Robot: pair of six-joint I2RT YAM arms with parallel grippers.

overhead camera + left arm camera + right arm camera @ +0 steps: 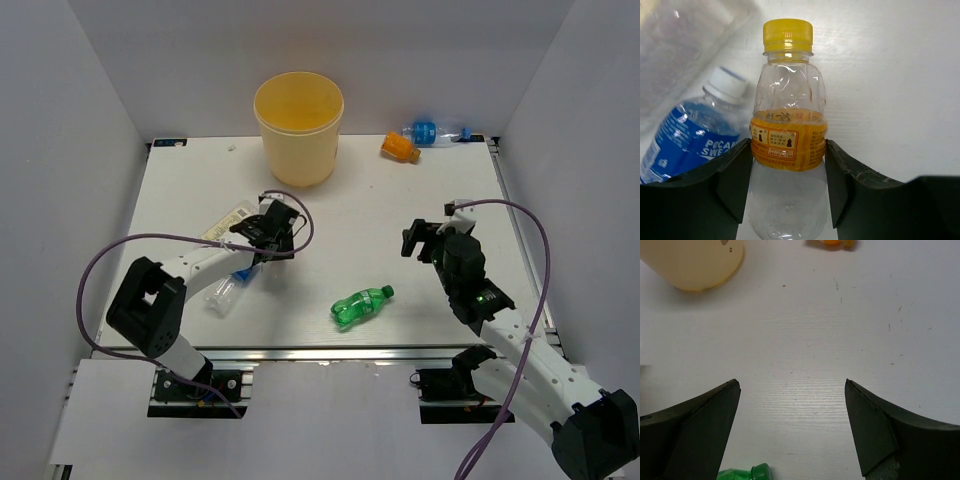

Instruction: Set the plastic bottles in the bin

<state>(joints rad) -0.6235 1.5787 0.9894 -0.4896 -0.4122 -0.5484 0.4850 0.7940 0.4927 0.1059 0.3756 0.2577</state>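
My left gripper (788, 155) is shut on a stubby clear bottle with an orange label and yellow cap (788, 115); both fingers press its sides. In the top view that gripper (268, 232) hides this bottle. Beside it lie a blue-labelled bottle (690, 140) (228, 290) and a cream-labelled one (228, 222). A green bottle (360, 306) (742, 474) lies near the front middle. The pale yellow bin (298, 125) (690, 262) stands at the back. My right gripper (425, 238) (792, 390) hangs open over bare table, holding nothing.
An orange bottle (400, 148) (837, 243) and another blue-labelled bottle (432, 132) lie at the back right, close to the wall. White walls close the table (400, 200) in on the left, back and right.
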